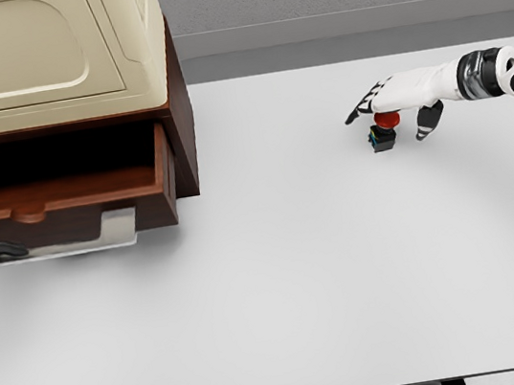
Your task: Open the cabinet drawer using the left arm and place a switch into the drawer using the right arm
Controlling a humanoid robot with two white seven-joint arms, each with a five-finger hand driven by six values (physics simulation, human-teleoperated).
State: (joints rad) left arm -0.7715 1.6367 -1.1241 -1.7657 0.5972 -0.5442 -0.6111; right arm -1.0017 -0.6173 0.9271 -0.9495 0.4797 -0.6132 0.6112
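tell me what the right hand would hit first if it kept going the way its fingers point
The right hand points left over the switch. Beyond it the table looks bare until the cabinet, though depth is unclear.

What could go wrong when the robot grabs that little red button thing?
The right robot hand hovers over the switch with fingers open, not gripping yet. The switch is small and top-heavy looking, so it might tip or slip out. The drawer sits far across the table, so it could drop on the way.

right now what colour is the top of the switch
Red: the switch has a red cap on a dark base, seen in the head view.
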